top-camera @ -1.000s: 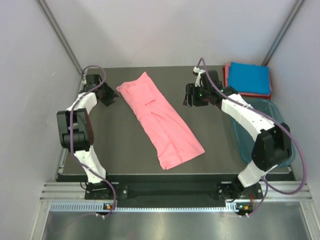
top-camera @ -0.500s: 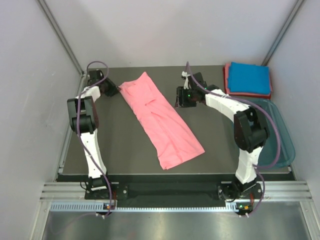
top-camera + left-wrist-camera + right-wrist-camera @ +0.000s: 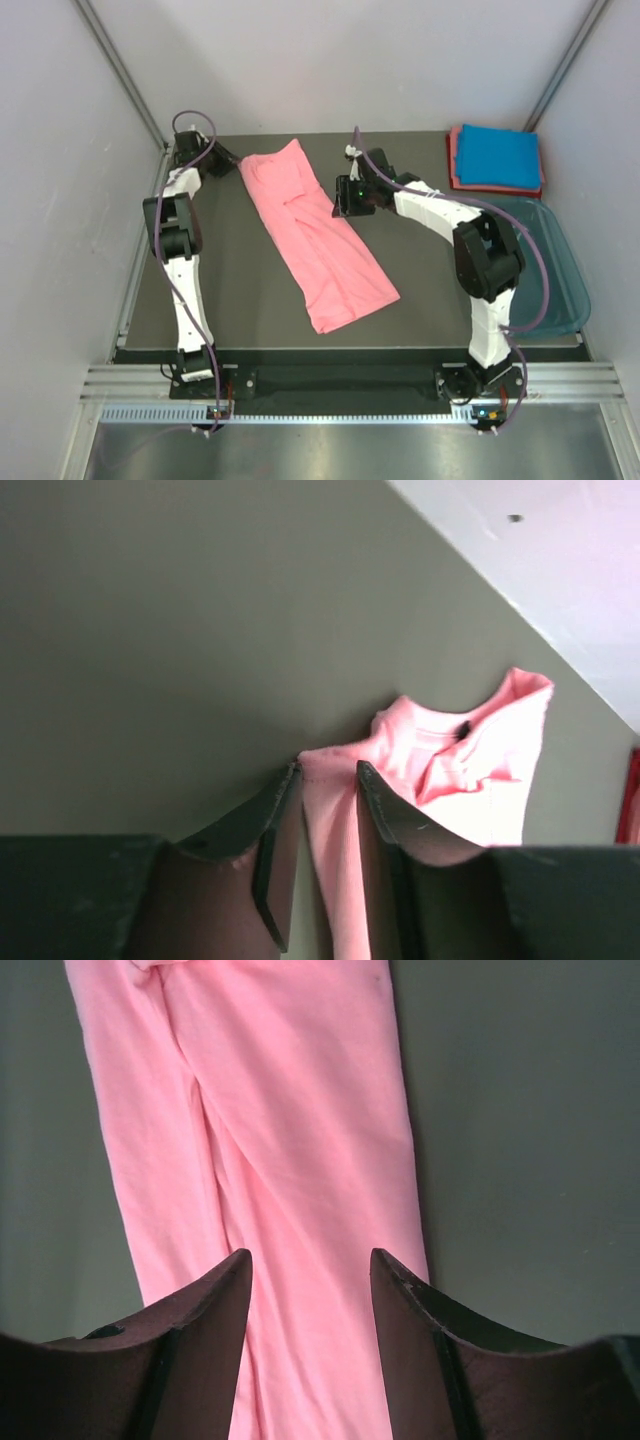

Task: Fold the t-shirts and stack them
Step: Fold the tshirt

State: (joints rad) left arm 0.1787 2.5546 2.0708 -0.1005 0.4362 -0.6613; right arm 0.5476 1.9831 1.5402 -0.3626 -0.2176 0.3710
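A salmon-pink t-shirt (image 3: 320, 240), folded into a long strip, lies slanted across the middle of the table. My left gripper (image 3: 228, 166) is at its far left corner. In the left wrist view the left gripper (image 3: 328, 770) is partly open at the edge of the pink cloth (image 3: 450, 770). My right gripper (image 3: 342, 200) hovers at the strip's right edge. In the right wrist view the right gripper (image 3: 310, 1255) is open over the shirt (image 3: 290, 1110), with its fingers apart and holding nothing. A folded bright blue t-shirt (image 3: 497, 152) lies on a reddish-pink one (image 3: 455, 165) at the back right.
A translucent teal tub (image 3: 555, 290) stands at the right edge of the table, beside the right arm. White walls close in the table on the left, back and right. Dark bare tabletop (image 3: 240, 280) shows on both sides of the pink strip.
The left gripper reached the shirt's far corner and narrowed on it. The right arm swung left to the strip's right edge. The strip has shifted a little to the left.
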